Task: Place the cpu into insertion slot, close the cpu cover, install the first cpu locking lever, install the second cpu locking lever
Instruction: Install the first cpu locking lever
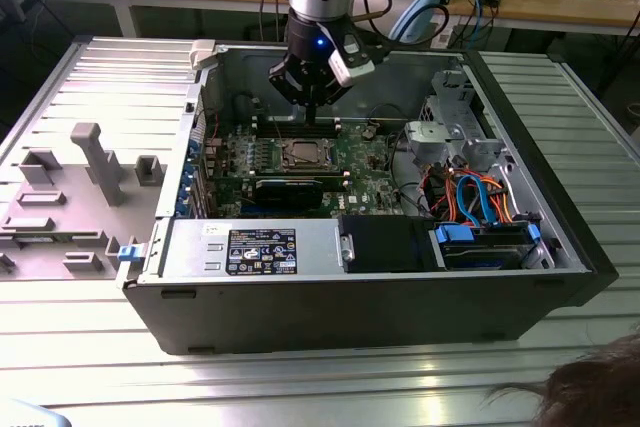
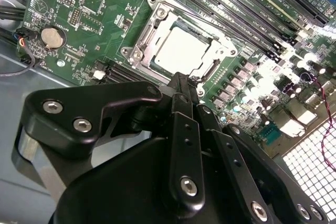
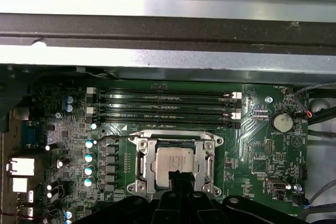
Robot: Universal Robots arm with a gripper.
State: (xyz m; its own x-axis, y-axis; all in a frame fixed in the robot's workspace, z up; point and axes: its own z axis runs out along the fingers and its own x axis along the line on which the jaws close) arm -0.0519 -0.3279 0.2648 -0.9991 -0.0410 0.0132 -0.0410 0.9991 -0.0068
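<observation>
Open case (image 1: pixel 400 307) — cpu (image 3: pixel 175 162) seated in insertion slot (image 3: pixel 137 167), tool (image 3: pixel 177 178) above.

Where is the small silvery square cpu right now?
The small silvery square cpu sits in the metal-rimmed insertion slot on the green circuit board, below the long black memory slots in the first wrist view, with the black tool just above it.

Open computer case (image 1: pixel 380 297) is lying on a ribbed metal table (image 1: pixel 300 377) — green board facing up. Gripper (image 1: pixel 312 107) is hanging inside the case, just above the far edge of the insertion slot (image 1: pixel 306 155); the cpu (image 1: pixel 306 156) is sitting in it, pale face showing. Grey plastic fixture (image 1: pixel 70 197) is resting at the exterior view's left — orange and blue cables (image 1: pixel 470 197) are lying at the right.
</observation>
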